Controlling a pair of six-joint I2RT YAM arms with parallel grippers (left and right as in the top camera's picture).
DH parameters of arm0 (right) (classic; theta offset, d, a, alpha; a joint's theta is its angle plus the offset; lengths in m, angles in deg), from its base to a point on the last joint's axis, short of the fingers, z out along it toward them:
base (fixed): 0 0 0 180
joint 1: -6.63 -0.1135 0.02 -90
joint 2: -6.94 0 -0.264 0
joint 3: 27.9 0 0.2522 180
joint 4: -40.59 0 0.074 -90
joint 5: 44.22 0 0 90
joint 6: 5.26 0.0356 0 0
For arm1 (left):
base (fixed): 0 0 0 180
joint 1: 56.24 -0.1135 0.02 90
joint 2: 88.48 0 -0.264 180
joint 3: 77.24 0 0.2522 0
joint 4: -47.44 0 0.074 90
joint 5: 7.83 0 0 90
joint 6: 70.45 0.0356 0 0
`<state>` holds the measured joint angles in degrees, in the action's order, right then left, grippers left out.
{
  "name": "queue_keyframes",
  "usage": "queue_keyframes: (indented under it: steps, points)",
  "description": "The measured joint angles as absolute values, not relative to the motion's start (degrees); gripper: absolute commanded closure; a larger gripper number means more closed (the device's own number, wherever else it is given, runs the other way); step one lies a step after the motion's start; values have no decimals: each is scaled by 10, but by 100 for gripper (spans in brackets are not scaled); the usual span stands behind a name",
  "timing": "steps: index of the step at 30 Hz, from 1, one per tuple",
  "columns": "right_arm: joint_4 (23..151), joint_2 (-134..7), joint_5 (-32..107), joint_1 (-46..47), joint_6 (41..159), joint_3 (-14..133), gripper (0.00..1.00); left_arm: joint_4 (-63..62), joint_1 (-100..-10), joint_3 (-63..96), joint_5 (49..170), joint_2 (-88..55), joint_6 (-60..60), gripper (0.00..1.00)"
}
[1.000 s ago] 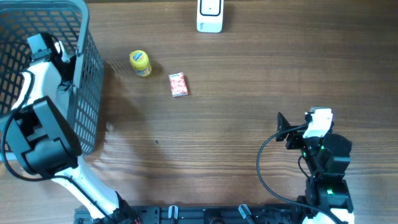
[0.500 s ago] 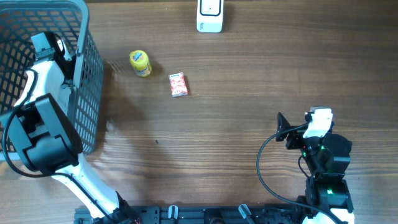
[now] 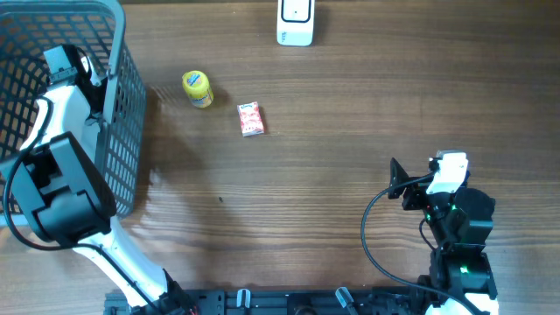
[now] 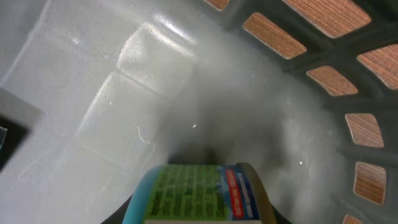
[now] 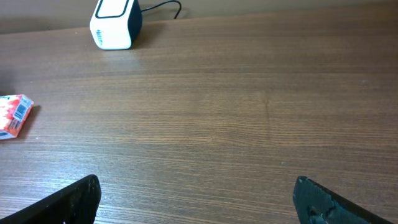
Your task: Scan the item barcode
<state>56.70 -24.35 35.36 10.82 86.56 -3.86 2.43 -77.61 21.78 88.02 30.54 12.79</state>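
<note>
- Two arms stood at a wooden table (image 3: 350, 105), and the left one reached down into a grey mesh basket (image 3: 131, 131)
- Inside the basket, near its right wall, the left gripper (image 3: 64, 63) pointed down towards the floor
- One green-labelled item (image 4: 193, 196) with a blue and red band showed against the basket's pale floor, right under the wrist camera and close to the wall's openings
- Whether the left jaws were clamped on that item could not be told, since the fingers hardly showed in any view
- Just right of the basket stood a yellow jar (image 3: 198, 88), and a red packet (image 3: 251, 119) lay flat a little farther right
- Farther right of the basket again, at the table's far edge, sat the white scanner (image 3: 295, 22)
- Well to the right of the basket, towards the near edge, the right gripper (image 5: 198, 198) hovered over the wood with its jaws spread wide, holding nothing
</note>
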Motion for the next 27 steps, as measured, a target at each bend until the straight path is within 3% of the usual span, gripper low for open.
queue_keyframes:
  steps: [27]
  points:
    - [567,-243,354,108,866,-39,0,25,-776,216,880,19,128,65]
